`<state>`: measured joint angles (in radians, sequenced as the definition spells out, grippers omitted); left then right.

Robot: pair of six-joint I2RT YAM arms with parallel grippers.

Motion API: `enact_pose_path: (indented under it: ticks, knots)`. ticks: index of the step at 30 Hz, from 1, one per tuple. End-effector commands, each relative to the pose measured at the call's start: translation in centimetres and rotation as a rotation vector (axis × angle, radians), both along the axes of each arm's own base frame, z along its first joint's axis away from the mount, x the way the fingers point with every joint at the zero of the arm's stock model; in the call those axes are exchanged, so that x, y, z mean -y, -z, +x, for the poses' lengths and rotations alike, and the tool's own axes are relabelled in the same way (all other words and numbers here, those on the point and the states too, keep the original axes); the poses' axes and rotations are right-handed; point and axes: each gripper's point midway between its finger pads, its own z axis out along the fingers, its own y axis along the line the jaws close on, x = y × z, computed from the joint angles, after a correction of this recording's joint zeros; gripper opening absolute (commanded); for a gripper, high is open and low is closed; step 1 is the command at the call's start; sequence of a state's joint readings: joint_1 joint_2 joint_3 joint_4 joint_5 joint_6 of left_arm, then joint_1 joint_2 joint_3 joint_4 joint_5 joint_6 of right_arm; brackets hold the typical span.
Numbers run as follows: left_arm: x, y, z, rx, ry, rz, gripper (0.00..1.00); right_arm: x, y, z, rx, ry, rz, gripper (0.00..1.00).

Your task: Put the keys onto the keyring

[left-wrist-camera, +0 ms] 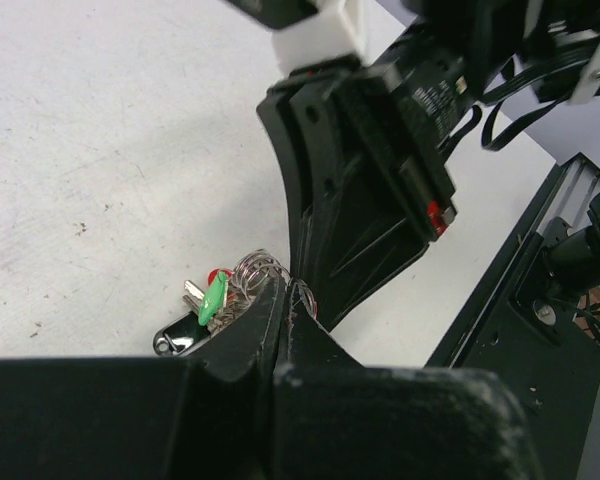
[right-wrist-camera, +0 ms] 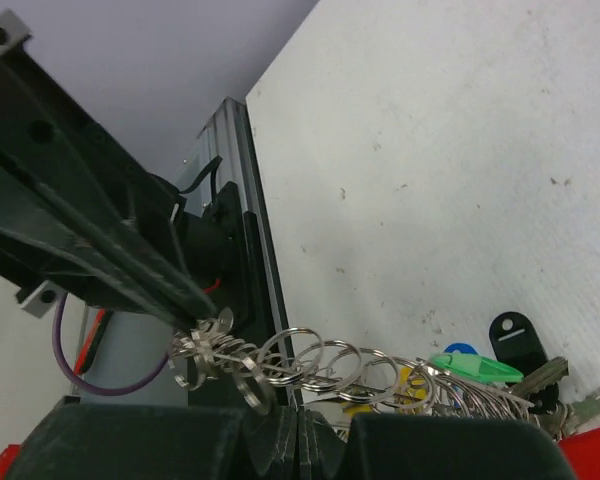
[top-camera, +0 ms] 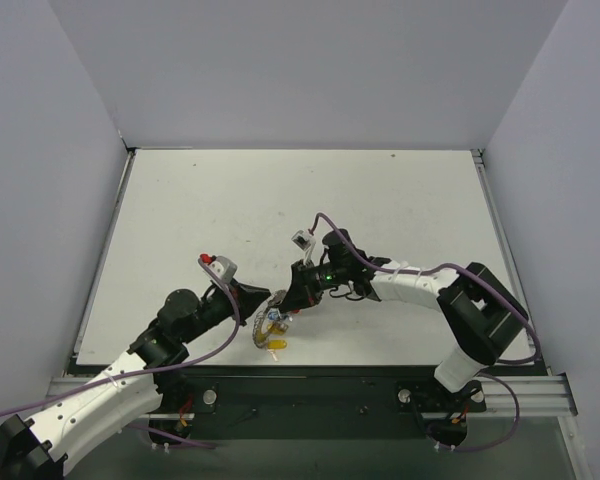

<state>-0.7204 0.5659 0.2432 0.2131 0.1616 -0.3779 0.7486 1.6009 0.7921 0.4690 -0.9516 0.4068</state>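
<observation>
Keyring (right-wrist-camera: 310, 362) sits caught between both tools at the near edge of the counter (top-camera: 230, 200). Its bumpy silvery rim runs lengthwise from the left tool (left-wrist-camera: 286, 298) past the right tool (right-wrist-camera: 296, 428). Each tool is closed tight with its tips pinching the rim, so neither arm is nearer. Keys (right-wrist-camera: 475, 367), with green, black, blue and red heads, bunch on the rim just beyond the right tool's tips, seemingly threaded already. Whether any remains loose I cannot tell.

table (top-camera: 280, 200): white, speckled | lying at near edge: keys (top-camera: 276, 344)
</observation>
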Motion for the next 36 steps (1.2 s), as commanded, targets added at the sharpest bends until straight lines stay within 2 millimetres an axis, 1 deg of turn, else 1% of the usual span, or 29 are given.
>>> enact_pose_path:
  ticks: [1,8,15,17,18,19,20,21,22,23,24,25,26,28,29,30,32,33,34,35,36]
  knots:
    - [0.5,-3.4,0.3,0.095,0.013,-0.074,0.0,0.3,0.8,-0.8,-0.081,-0.023,-0.01,0.0]
    - [0.5,-3.3,0.2,0.093,0.013,-0.068,0.0,0.4,0.8,-0.8,-0.089,-0.013,-0.008,0.0]
    - [0.7,-3.4,0.2,0.094,0.026,-0.062,0.0,0.7,-0.1,-0.1,-0.045,0.008,0.003,0.0]
    - [0.7,-3.4,0.3,0.092,0.023,-0.055,0.0,1.3,0.8,0.5,-0.026,0.034,-0.04,0.0]
    - [0.7,-3.0,0.4,0.082,0.018,-0.044,0.0,1.7,1.2,0.8,-0.016,0.048,-0.064,0.0]
    - [0.6,-3.0,0.6,0.078,0.008,-0.039,0.0,2.6,2.2,1.5,-0.011,0.097,-0.122,0.0]
    - [0.5,-2.8,0.8,0.068,-0.004,-0.028,0.0,3.2,2.4,2.0,0.002,0.122,-0.144,0.0]
    - [0.4,-2.5,0.9,0.061,-0.012,-0.019,0.0,3.7,2.0,2.5,0.041,0.14,-0.153,0.0]
    - [0.2,-2.4,1.1,0.055,-0.028,-0.014,0.0,4.5,2.4,2.8,0.041,0.171,-0.188,0.0]
    - [0.1,-2.2,1.3,0.039,-0.042,-0.017,0.0,5.4,2.6,3.9,0.062,0.223,-0.218,0.0]
    - [0.1,-2.0,1.5,0.029,-0.056,-0.009,0.0,5.9,2.3,4.4,0.087,0.239,-0.225,0.01]
    - [0.1,-1.8,1.7,0.022,-0.057,-0.003,0.0,6.4,2.5,4.5,0.085,0.249,-0.242,0.0]
    - [0.3,-1.8,1.8,0.022,-0.054,0.003,0.0,6.9,2.5,5.2,0.093,0.274,-0.253,0.0]
    - [1.2,-1.9,2.2,0.005,-0.031,0.018,0.0,7.5,2.4,5.5,0.102,0.292,-0.261,0.0]
    - [1.7,-2.6,2.4,0.019,-0.015,0.005,0.0,8.0,2.7,5.6,0.098,0.306,-0.27,0.0]
    - [2.4,-2.3,2.7,0.001,0.005,0.018,0.0,8.5,2.4,6.1,0.108,0.337,-0.272,0.0]
    - [3.3,-2.7,3.1,0.012,0.02,0.003,0.0,9.2,2.4,6.5,0.107,0.364,-0.274,0.0]
    - [3.7,-2.0,3.5,-0.006,0.028,0.021,0.0,9.9,2.3,6.9,0.108,0.391,-0.279,0.0]
    - [4.0,-2.6,3.9,0.014,0.027,0.018,0.0,10.4,2.3,6.9,0.104,0.405,-0.283,0.0]
    - [4.2,-2.2,4.4,0.005,0.022,0.03,0.0,10.7,1.9,7.1,0.114,0.419,-0.275,0.0]
    - [4.2,-2.4,4.9,0.018,0.006,0.037,0.0,11.4,2.1,7.3,0.107,0.442,-0.281,0.0]
